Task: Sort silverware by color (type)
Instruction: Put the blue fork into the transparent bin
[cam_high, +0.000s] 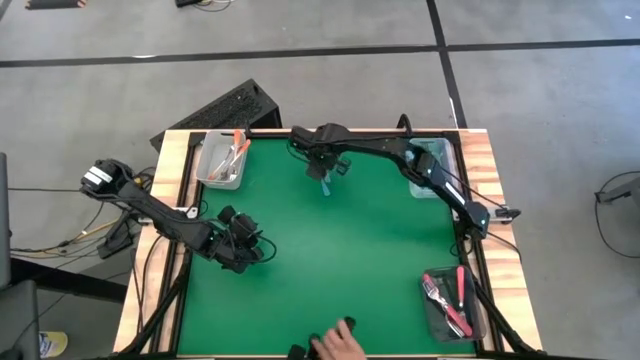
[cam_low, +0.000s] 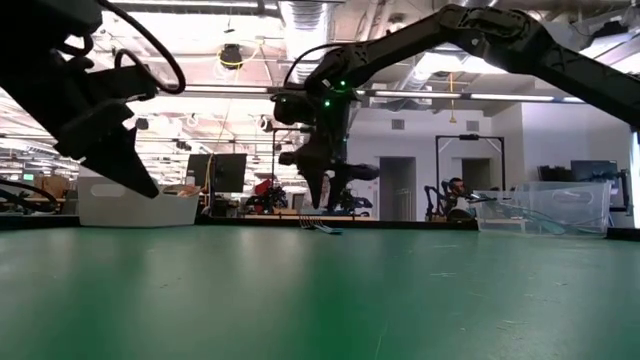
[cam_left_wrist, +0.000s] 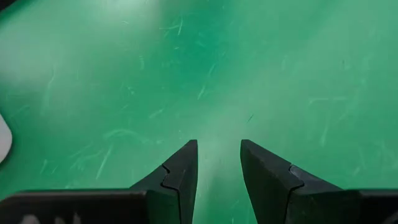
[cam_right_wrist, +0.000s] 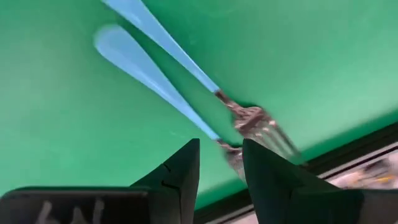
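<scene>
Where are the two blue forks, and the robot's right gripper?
Upper blue fork (cam_right_wrist: 163, 38), right wrist view, on its handle.
Lower blue fork (cam_right_wrist: 146, 68), right wrist view, on its handle.
Right gripper (cam_right_wrist: 221, 163), right wrist view, between its fingertips.

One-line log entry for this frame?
right gripper: open, over two blue forks | left gripper: open, idle over mat

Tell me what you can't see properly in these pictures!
- Tines of the nearer blue fork: right wrist view, partly hidden behind the right gripper's fingers.
- Forks in the far-left bin: high view, too small to count.
- Person's hand: high view, cut off by the bottom edge.
- Right bin: low view, contents unclear.
</scene>
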